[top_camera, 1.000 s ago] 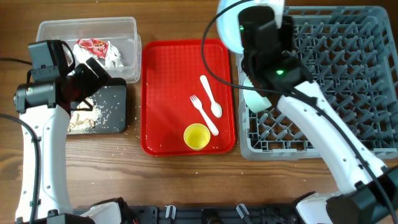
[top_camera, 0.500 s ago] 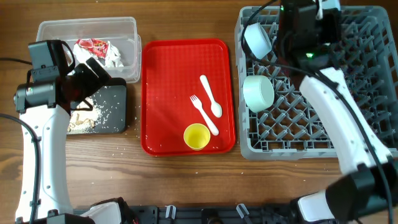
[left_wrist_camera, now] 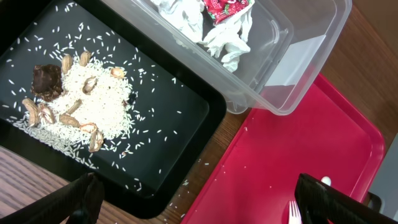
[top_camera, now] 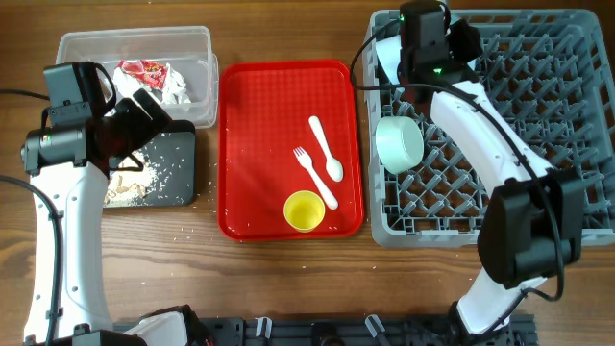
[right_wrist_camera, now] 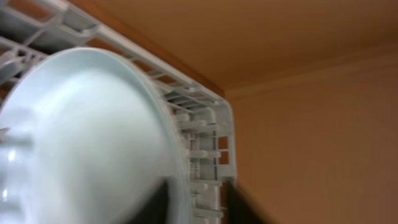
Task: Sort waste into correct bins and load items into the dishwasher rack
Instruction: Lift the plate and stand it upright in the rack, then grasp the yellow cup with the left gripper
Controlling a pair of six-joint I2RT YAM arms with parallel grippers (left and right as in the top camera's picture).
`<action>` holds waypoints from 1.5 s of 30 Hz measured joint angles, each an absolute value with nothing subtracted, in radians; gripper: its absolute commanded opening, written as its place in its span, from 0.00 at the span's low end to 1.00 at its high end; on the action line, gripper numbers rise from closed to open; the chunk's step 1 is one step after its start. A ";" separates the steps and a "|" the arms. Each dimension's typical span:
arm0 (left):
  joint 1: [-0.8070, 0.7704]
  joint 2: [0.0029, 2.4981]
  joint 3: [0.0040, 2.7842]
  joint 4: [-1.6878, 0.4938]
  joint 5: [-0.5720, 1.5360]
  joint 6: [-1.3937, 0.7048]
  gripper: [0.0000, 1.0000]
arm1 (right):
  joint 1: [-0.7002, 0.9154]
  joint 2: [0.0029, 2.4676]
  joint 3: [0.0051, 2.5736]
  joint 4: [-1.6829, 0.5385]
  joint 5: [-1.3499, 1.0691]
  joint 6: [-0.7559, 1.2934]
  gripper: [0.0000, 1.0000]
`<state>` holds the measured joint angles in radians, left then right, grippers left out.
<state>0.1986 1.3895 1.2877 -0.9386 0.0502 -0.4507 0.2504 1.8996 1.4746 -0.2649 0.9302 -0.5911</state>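
Note:
My right gripper [top_camera: 411,60] is at the far left corner of the grey dishwasher rack [top_camera: 538,115]. It is letting go of the rim of a pale blue-white plate [top_camera: 386,56] that stands on edge among the pegs. In the right wrist view the plate [right_wrist_camera: 81,137] fills the left side, with a finger on each side of its rim [right_wrist_camera: 196,208]. Two bowls lie in the rack. The white fork [top_camera: 315,178], white spoon [top_camera: 327,149] and yellow cup [top_camera: 304,210] lie on the red tray [top_camera: 259,115]. My left gripper [top_camera: 144,115] is open and empty over the black tray [top_camera: 178,159].
The clear tub [top_camera: 197,43] holds the red-and-white wrapper [top_camera: 144,70] and white napkins [top_camera: 173,86]. The black tray [left_wrist_camera: 174,106] holds beige scraps [left_wrist_camera: 81,99] and a brown lump [left_wrist_camera: 46,81]. Loose grains lie on the wood beside it. One plate shows.
My right arm lowered the plate into the rack's far left corner and set it on edge. The left arm has not moved.

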 measured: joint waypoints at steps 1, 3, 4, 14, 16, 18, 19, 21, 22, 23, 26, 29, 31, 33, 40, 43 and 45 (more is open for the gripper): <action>0.199 1.390 1.288 -0.939 0.050 -0.451 1.00 | 0.250 1.906 1.475 -0.271 0.909 -0.570 0.61; 0.199 1.390 1.288 -0.939 0.050 -0.451 1.00 | 0.250 1.907 1.475 -0.278 0.871 -0.526 0.70; 0.199 1.390 1.288 -0.939 0.050 -0.451 1.00 | 0.250 1.907 1.475 -0.283 0.842 -0.509 0.75; 0.199 1.390 1.288 -0.939 0.050 -0.451 1.00 | 0.249 1.564 1.476 -0.472 0.480 -0.266 1.00; 0.199 1.390 1.288 -0.939 0.050 -0.451 1.00 | 0.246 1.472 1.482 -0.549 0.295 -0.187 1.00; 0.199 1.390 1.288 -0.939 0.050 -0.451 1.00 | 0.245 1.430 1.483 -0.611 0.096 -0.133 1.00; 0.199 1.390 1.288 -0.939 0.050 -0.451 1.00 | 0.245 1.426 1.483 -0.629 0.013 -0.109 1.00; 0.199 1.390 1.288 -0.939 0.050 -0.451 1.00 | 0.246 1.434 1.482 -0.644 -0.118 -0.047 1.00; 0.199 1.390 1.288 -0.939 0.050 -0.451 1.00 | 0.246 1.440 1.482 -0.644 -0.162 -0.017 1.00; 0.199 1.390 1.288 -0.939 0.050 -0.451 1.00 | 0.246 1.448 1.482 -0.644 -0.208 0.025 1.00; 0.199 1.390 1.288 -0.939 0.050 -0.451 1.00 | 0.246 1.455 1.481 -0.678 -0.266 0.090 1.00; 0.199 1.390 1.288 -0.890 0.062 -0.452 1.00 | 0.246 1.455 1.481 -0.689 -0.278 0.113 1.00; 0.199 1.390 1.288 -0.890 0.093 -0.454 1.00 | 0.246 1.455 1.481 -0.688 -0.282 0.128 1.00; 0.199 1.390 1.288 -0.899 0.150 -0.455 1.00 | 0.246 1.455 1.481 -0.693 -0.285 0.149 1.00; 0.143 1.390 1.286 -1.013 0.313 -0.452 0.94 | 0.229 1.409 1.481 -0.767 -0.257 0.203 1.00; -0.003 1.390 1.250 -1.017 0.331 -0.447 0.93 | 0.223 1.370 1.482 -0.794 -0.226 0.216 1.00; -0.116 1.397 1.218 -1.001 0.345 -0.447 0.93 | 0.223 1.360 1.482 -0.808 -0.218 0.220 1.00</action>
<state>-0.1162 1.3972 1.2182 -1.0008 0.3447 -0.4465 0.2234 1.3602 1.4818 -0.8082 -0.2176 0.2203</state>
